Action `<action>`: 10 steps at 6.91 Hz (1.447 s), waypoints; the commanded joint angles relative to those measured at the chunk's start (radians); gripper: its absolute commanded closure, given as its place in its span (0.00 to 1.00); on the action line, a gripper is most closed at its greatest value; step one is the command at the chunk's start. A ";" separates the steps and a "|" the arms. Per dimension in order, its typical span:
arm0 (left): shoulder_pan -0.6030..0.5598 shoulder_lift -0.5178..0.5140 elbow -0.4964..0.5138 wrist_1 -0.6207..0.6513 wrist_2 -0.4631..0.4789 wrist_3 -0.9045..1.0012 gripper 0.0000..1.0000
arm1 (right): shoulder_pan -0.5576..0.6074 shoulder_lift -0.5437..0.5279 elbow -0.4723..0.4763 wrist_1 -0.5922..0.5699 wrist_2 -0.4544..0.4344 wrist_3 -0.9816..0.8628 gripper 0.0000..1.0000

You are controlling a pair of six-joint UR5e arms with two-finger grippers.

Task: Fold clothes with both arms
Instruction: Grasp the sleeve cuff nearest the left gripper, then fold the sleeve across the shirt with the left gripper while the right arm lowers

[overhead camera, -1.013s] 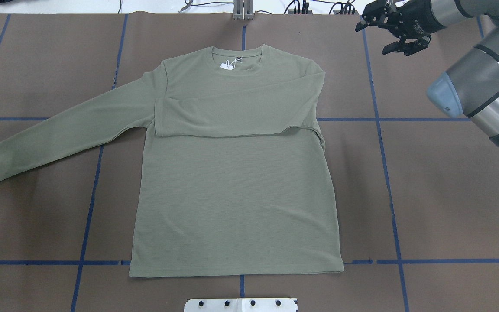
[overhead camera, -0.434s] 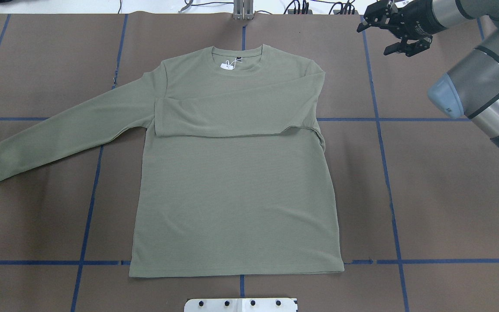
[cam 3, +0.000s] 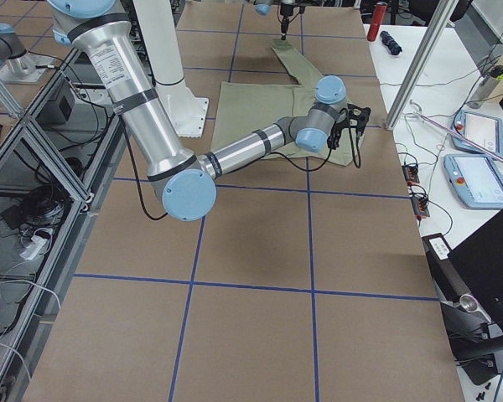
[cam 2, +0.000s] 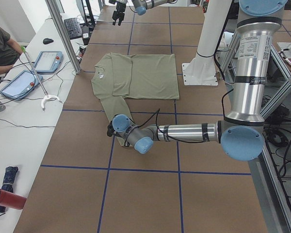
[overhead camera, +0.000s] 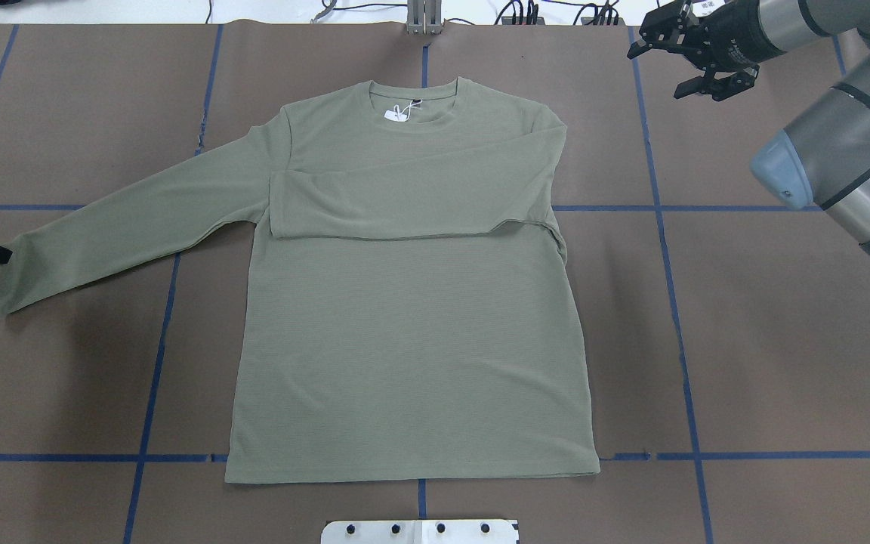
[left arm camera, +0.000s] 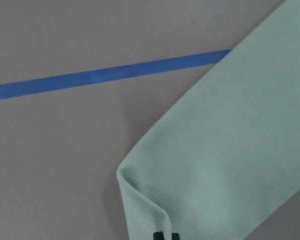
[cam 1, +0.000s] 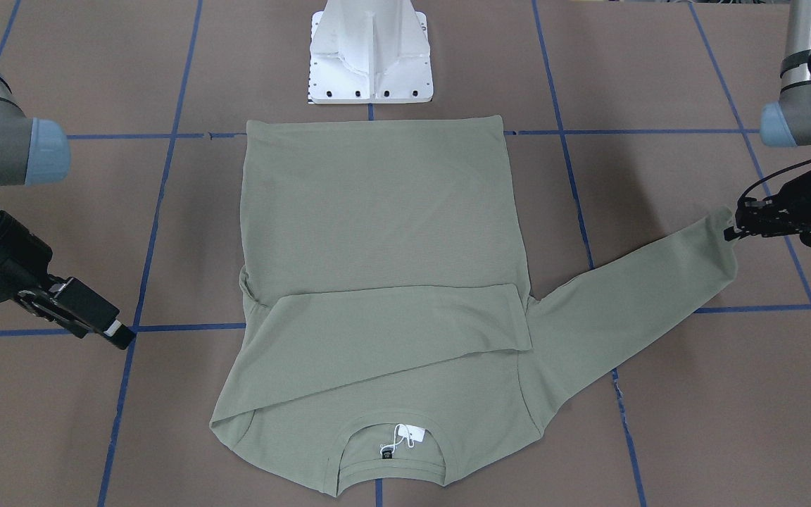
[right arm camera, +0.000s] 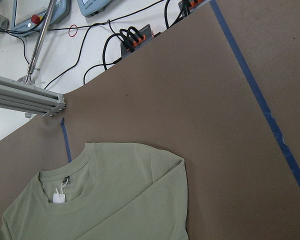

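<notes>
**Shirt flat on the table, left claw pinching one cuff**

The table [overhead camera: 782, 340], covered in brown paper with a grid of blue tape, shows in every view. The shirt [overhead camera: 405, 340] lies flat in its middle, front up. The neck points to the far edge, the operators' side. The hem lies along the robot's edge, just short of the white base [cam 1: 370, 56].

One sleeve [overhead camera: 405, 204] is folded across the chest, its cuff reaching the shirt's left side. The other sleeve [overhead camera: 133, 219] stretches out straight and slants toward the table's left end.

The left arm [cam 2: 189, 132] reaches low over the left end of the table. The right arm [overhead camera: 850, 174] comes in from the right end and bends toward the far right corner.

The left claw [cam 1: 735, 231] sits at the end of the outstretched sleeve, clenched on the cuff [left arm camera: 140, 190]. In the left wrist view the cloth curls up at the dark fingertips and casts a shadow on the paper. The right claw [overhead camera: 655, 74] hangs over the far right corner with its fingers spread, grasping nothing, well apart from the shirt.

A small white tag [overhead camera: 390, 115] lies inside the neck, and a black label [overhead camera: 418, 105] sits just beside it.
</notes>
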 commanded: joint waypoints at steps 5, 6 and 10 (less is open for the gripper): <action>0.384 -0.681 -0.052 0.004 0.335 -1.045 1.00 | 0.164 -0.161 0.000 0.005 0.199 -0.212 0.00; 0.418 -0.844 0.091 0.003 0.411 -1.104 1.00 | 0.167 -0.180 0.001 0.006 0.199 -0.227 0.00; 0.593 -1.175 0.597 -0.197 0.817 -1.160 1.00 | 0.167 -0.221 0.027 0.006 0.193 -0.231 0.00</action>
